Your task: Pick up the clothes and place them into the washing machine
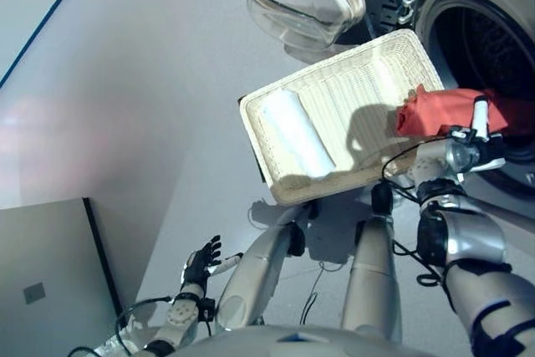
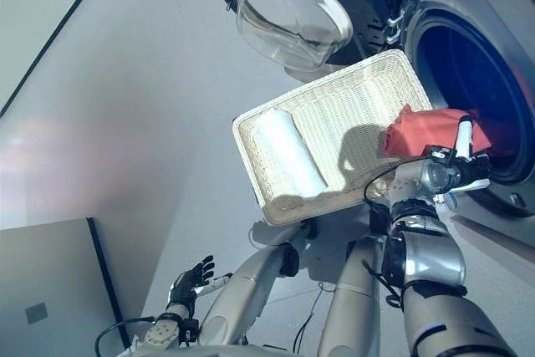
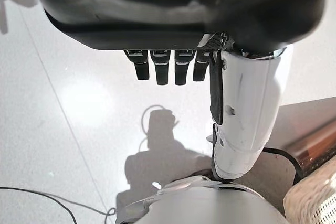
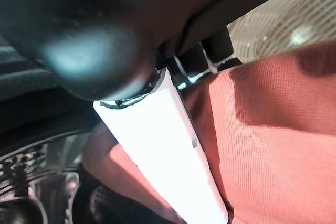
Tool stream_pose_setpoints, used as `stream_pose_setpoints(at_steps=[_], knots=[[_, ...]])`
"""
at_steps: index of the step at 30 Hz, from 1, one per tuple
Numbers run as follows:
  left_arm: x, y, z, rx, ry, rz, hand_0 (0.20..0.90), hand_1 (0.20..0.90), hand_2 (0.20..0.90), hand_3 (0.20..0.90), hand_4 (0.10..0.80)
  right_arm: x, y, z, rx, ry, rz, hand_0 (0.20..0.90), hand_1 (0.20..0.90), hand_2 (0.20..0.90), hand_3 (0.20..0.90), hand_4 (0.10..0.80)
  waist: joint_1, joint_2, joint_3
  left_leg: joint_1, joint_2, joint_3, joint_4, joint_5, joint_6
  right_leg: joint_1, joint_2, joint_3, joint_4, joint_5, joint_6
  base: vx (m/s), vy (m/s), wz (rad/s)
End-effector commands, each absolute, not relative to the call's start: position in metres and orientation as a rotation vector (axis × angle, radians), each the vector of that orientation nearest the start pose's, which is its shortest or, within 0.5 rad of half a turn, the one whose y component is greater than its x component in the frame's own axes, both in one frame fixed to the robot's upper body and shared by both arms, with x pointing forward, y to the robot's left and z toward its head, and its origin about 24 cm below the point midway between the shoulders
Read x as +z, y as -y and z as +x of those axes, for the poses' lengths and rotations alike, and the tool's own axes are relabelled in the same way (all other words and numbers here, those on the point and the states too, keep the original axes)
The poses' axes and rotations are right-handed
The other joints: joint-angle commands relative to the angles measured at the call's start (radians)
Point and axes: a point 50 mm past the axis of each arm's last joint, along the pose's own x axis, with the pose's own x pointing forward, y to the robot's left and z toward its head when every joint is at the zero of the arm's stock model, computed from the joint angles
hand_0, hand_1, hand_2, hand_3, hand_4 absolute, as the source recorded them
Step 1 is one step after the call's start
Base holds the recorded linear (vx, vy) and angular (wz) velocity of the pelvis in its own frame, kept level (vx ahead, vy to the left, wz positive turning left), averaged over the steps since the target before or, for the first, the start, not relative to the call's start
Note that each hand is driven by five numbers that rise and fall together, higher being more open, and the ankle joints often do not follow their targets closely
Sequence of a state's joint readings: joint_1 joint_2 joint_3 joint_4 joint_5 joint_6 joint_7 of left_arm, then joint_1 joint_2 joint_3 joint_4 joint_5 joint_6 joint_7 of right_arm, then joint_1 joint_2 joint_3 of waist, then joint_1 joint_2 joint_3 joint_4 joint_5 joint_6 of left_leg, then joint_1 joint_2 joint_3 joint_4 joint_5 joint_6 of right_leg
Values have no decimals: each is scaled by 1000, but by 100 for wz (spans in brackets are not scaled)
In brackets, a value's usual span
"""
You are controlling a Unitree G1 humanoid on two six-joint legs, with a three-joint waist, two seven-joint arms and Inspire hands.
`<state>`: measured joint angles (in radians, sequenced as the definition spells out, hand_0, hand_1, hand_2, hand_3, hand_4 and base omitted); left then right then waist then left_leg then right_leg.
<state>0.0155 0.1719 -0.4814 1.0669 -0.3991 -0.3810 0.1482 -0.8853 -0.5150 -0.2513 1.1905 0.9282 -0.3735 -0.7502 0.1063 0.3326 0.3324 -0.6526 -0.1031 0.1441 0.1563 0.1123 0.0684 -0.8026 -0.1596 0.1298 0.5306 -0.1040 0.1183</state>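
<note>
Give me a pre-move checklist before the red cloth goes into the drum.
1. Washer door open: ok, it is swung wide and the drum mouth is clear.
2. Red cloth held: ok, the right hand is closed on it, thumb across the cloth.
3. Cloth clear of the basket: not ok, it is bunched over the basket's rim nearest the drum.
4. Cloth inside the drum: not ok, it sits at the mouth, not yet in.
5. Left hand out of the way: ok, open and low by the floor.
6. Clothes left: not ok, a white roll lies in the basket.
</note>
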Motion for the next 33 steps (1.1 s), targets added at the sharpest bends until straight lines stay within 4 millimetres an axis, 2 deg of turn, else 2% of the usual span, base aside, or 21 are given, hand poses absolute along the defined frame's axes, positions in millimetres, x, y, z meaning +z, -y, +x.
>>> stream_pose_setpoints(at_steps=[1, 5, 9, 11, 15, 16, 23, 31, 33], knots=[[-148, -194, 109, 103, -820, 127, 900, 900, 900, 900, 800, 328, 415, 271, -1178, 932, 163, 200, 200, 200, 200, 300, -18, -6, -86, -51, 7, -8, 112, -87, -50, 64, 52, -68, -177, 137, -84, 0, 0, 0], [-149, -198, 106, 113, -834, 127, 900, 900, 900, 900, 800, 362, 405, 262, -1140, 1044, 102, 200, 200, 200, 200, 300, -27, -21, -96, -41, 15, -12, 103, -84, -54, 70, 59, -67, -180, 134, -87, 25, -27, -7], [-149, -198, 106, 117, -841, 129, 900, 900, 900, 900, 800, 371, 396, 265, -1101, 1072, 88, 200, 200, 200, 200, 300, -34, -32, -104, -29, 20, -14, 95, -83, -58, 84, 65, -70, -186, 131, -89, 15, -13, -1], [-150, -198, 106, 130, -842, 117, 900, 900, 900, 900, 800, 369, 392, 269, -1084, 1067, 96, 200, 200, 200, 200, 300, -36, -39, -108, -25, 22, -12, 98, -84, -58, 93, 69, -71, -189, 130, -90, 30, -27, -2], [-151, -199, 105, 145, -856, 116, 900, 900, 900, 900, 800, 355, 384, 280, -1043, 1034, 105, 200, 200, 200, 200, 300, -45, -51, -106, -17, 29, -13, 106, -88, -58, 103, 74, -73, -189, 128, -91, 13, -28, -8], [-152, -199, 104, 157, -865, 112, 900, 900, 900, 900, 800, 342, 383, 285, -1038, 1004, 121, 200, 200, 200, 200, 300, -47, -60, -109, -12, 31, -14, 107, -89, -58, 112, 76, -78, -193, 127, -92, 8, -30, -6], [-154, -200, 99, 166, -892, 113, 900, 900, 900, 900, 800, 299, 382, 301, -1045, 869, 184, 200, 200, 200, 200, 300, -47, -86, -115, 1, 33, -23, 109, -94, -57, 129, 81, -86, -199, 129, -93, -6, -22, 0], [-156, -203, 94, 177, -912, 123, 900, 900, 900, 900, 800, 275, 378, 305, -1031, 836, 261, 200, 200, 200, 200, 300, -47, -93, -113, -3, 33, -32, 115, -91, -57, 131, 82, -94, -194, 128, -97, -12, -11, 6], [-156, -204, 93, 184, -919, 128, 900, 900, 900, 900, 800, 268, 370, 308, -1001, 836, 290, 200, 200, 200, 200, 300, -48, -98, -112, -4, 33, -32, 117, -90, -56, 131, 83, -96, -194, 128, -98, -1, -6, 4]])
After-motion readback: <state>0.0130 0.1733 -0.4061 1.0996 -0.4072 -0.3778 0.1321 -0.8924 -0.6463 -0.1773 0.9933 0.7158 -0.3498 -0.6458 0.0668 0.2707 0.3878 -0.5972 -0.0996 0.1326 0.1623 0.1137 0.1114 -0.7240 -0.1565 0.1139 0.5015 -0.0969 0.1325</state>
